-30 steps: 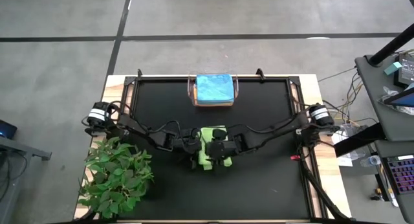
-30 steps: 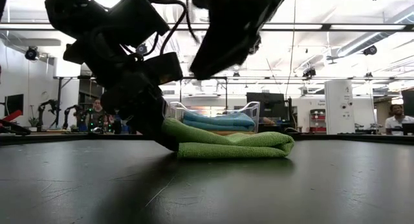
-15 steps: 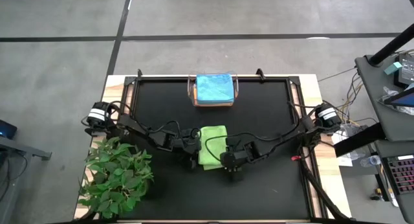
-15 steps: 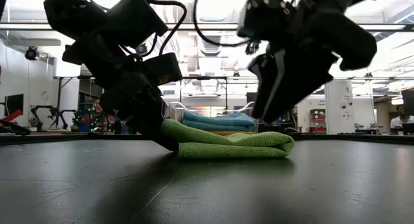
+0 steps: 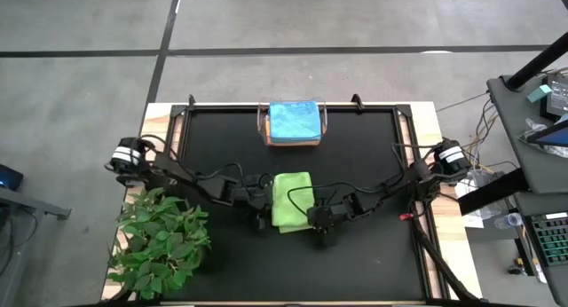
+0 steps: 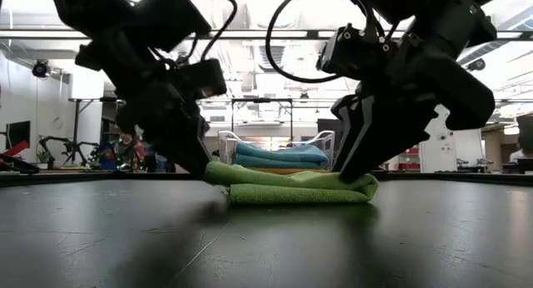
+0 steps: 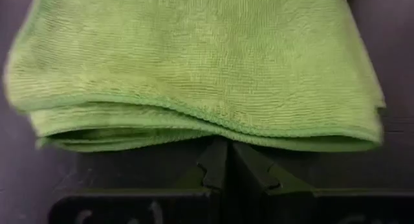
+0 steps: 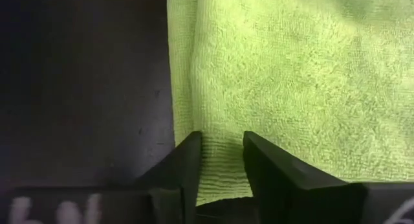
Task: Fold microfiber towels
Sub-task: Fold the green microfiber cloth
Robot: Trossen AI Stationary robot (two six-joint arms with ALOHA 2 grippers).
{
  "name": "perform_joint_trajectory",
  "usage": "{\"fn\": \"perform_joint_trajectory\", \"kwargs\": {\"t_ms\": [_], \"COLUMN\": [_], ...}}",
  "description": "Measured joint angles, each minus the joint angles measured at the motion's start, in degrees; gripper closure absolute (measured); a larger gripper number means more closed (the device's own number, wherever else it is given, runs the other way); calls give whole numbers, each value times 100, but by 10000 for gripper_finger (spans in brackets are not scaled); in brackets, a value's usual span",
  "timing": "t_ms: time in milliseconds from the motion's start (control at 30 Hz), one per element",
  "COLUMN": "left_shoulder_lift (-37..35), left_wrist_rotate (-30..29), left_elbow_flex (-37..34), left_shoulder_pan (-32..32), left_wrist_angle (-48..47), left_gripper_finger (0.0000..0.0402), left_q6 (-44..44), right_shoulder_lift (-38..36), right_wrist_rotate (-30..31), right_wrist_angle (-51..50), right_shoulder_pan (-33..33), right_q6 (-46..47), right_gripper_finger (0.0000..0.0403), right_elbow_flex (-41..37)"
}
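The lime green towel (image 5: 291,200) lies folded in several layers at the table's middle. My left gripper (image 5: 266,203) is at the towel's left edge, shut on it. My right gripper (image 5: 311,216) has come down on the towel's near right corner, with cloth between its narrowed fingers. A light blue towel (image 5: 294,121) rests on others in the clear bin (image 5: 264,128) at the far edge. My left gripper pinches the towel's left edge (image 7: 223,134) between its shut fingertips, slanting down from the table's left. The cloth covers the tips, so which layers it has is hidden. That edge (image 6: 215,171) stands slightly off the table; the rest lies flat. My right gripper has a strip of the towel's right edge, near the near corner (image 8: 220,175), between its two fingers (image 8: 265,166). The fingers slant down from the table's right, tips on the cloth. The towel lies flat on the table there (image 6: 362,188).
A leafy green plant (image 5: 164,240) stands at the near left corner beside the left arm. The bin (image 6: 279,152) sits behind the towel at the far edge. Bare black table (image 5: 373,165) lies to the right and toward the near edge.
My right gripper has come down from above the towel and gone toward the table's right and near edges, landing on the towel's near right corner. The towel's left edge, in my left gripper, has risen slightly; the rest of the towel has stayed put.
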Motion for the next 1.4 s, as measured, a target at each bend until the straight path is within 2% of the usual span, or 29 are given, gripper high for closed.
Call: {"fn": "perform_joint_trajectory", "kwargs": {"t_ms": [233,300,600,933,1067,1400], "left_shoulder_lift": [-653,-679,-186,651,700,700], "left_wrist_rotate": [-2,4,-57,-455,-760,-769], "left_elbow_flex": [-8,-15,82,419,430,333], "left_shoulder_pan": [-197,-369,-1128,-1220,-1206,-1206], "left_wrist_angle": [-140,-92,1179,1126,1130,1135], "left_gripper_finger": [398,398,398,401,401,401], "left_q6": [0,0,-2,-260,-262,-310], "right_shoulder_lift": [-83,-142,-431,-375,-385,-473], "right_wrist_rotate": [14,15,314,390,421,421], "right_wrist_angle": [270,188,211,288,388,368], "right_shoulder_pan": [-14,-14,-14,-14,-12,-9], "right_q6": [-6,-8,284,864,862,1013], "right_gripper_finger": [377,389,390,391,391,391], "right_elbow_flex": [-122,-87,-39,25,25,25]}}
